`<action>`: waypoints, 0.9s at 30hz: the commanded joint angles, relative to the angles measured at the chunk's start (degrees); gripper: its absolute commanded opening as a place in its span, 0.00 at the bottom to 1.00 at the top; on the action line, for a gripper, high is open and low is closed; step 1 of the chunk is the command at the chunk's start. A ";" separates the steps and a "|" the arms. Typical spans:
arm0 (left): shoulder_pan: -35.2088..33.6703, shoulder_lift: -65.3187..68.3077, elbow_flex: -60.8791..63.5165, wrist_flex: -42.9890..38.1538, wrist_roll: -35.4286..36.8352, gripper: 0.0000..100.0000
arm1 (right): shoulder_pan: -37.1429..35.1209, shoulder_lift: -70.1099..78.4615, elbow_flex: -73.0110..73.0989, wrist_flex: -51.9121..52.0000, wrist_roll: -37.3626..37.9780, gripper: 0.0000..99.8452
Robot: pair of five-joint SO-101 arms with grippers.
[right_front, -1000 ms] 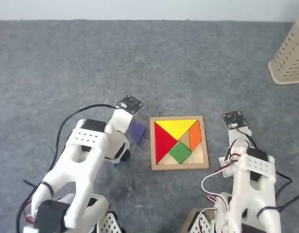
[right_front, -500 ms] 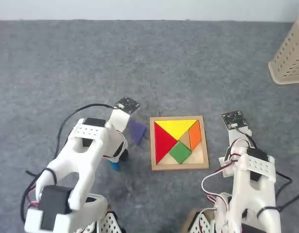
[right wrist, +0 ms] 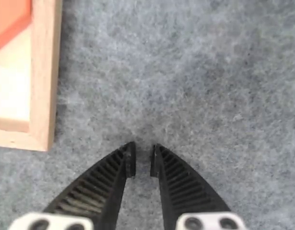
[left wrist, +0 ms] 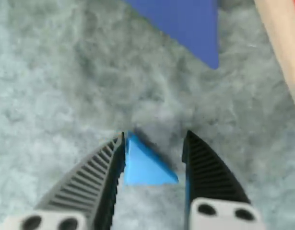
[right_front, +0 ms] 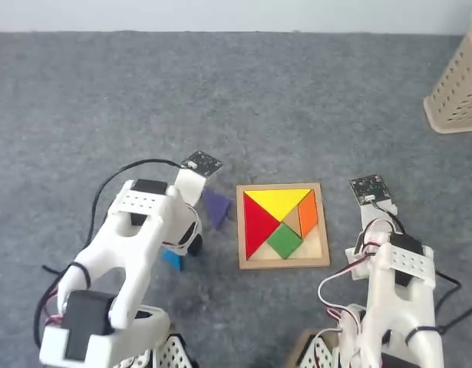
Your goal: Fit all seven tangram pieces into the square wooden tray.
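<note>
- Wooden tray point(right_front: 284, 264): it is square and lies flat on the grey carpet point(right_front: 220, 100) between my two arms, nearer the right one.
- Inside it I count five pieces. A yellow triangle point(right_front: 278, 201) lies along the far rim and a red triangle point(right_front: 256, 225) along the left rim. An orange piece point(right_front: 308, 212) is on the right and a green square point(right_front: 285, 240) sits below the middle. All lie flat, edge to edge.
- Bare tray floor shows in the near right corner and a small tan triangle lies between orange and green.
- A dark blue-violet triangle point(right_front: 217, 207) lies flat on the carpet just beside the tray's left rim, not touching it.
- A small light blue triangle point(left wrist: 145, 165) lies on the carpet further left, near the left arm's base side.
- My left gripper point(left wrist: 154, 136) is down at the carpet, jaws about half spread and straddling the light blue triangle. One finger point(left wrist: 109, 163) is against its edge and the other is just off its corner. It is not pinched.
- My right gripper point(right wrist: 142, 151) is over bare carpet just beside the tray's near right corner. Its jaws are almost together with only a thin slit, and nothing is between them.
- A pale perforated basket point(right_front: 458, 84) stands at the far right edge, well apart.
</note>
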State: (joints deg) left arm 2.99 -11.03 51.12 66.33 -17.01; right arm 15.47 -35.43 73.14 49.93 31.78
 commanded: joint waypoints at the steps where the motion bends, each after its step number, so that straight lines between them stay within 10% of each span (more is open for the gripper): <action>1: -0.35 0.00 -3.30 2.29 -0.18 0.19 | 1.01 -1.01 0.53 -1.10 -0.18 0.09; 27: -13.01 -6.24 3.12 4.22 -8.53 0.20 | 1.01 -1.01 0.53 -1.10 -0.09 0.09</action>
State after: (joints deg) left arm -9.93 -15.08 53.58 68.26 -25.01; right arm 15.47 -35.43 73.14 49.93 31.78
